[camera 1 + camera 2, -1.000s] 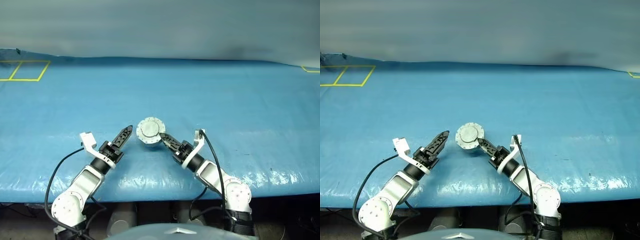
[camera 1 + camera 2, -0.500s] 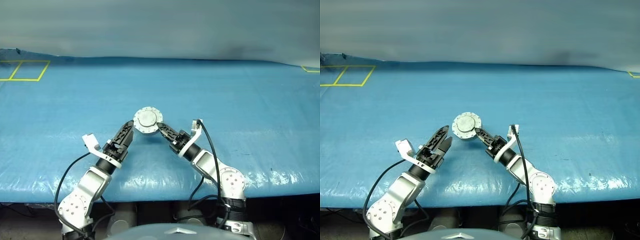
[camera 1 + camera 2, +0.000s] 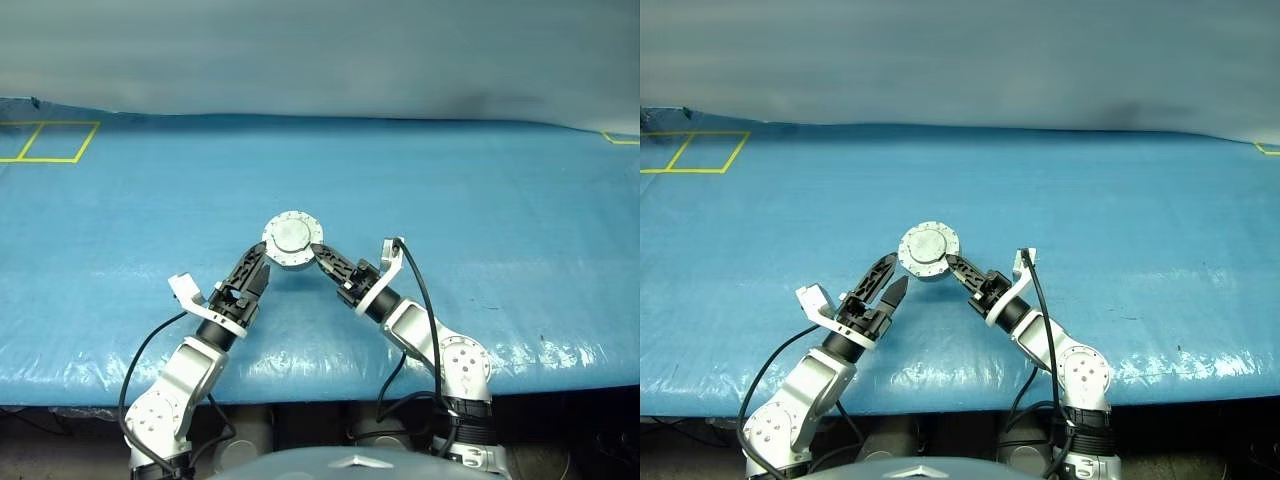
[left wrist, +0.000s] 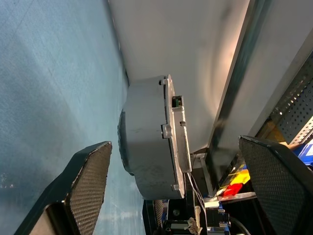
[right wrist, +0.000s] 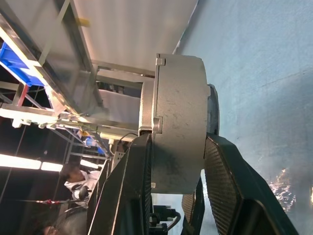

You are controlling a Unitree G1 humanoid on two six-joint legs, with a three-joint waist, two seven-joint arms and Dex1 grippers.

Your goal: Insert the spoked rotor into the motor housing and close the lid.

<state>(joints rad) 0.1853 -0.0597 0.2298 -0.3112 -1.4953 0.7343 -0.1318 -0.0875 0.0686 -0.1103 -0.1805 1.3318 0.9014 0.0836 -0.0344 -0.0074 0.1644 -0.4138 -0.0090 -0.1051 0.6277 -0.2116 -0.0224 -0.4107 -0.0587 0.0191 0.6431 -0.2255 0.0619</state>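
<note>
Since a second ago the motor housing [image 3: 291, 240] has been lifted and carried slightly away from the robot, and the left gripper [image 3: 256, 266] has swung in toward it. The housing, its lid [image 5: 148, 120] closed, hangs above the blue tabletop [image 3: 480, 220], clamped across its thickness by the right gripper [image 3: 323, 257], whose jaws are closed on it. Just beside the housing, the left gripper's jaws stand wide open, one finger [image 4: 85, 183] on either side without touching it.

Left claw [image 3: 252, 272] gapes wide; right claw [image 3: 322, 256] is clamped partway.
</note>
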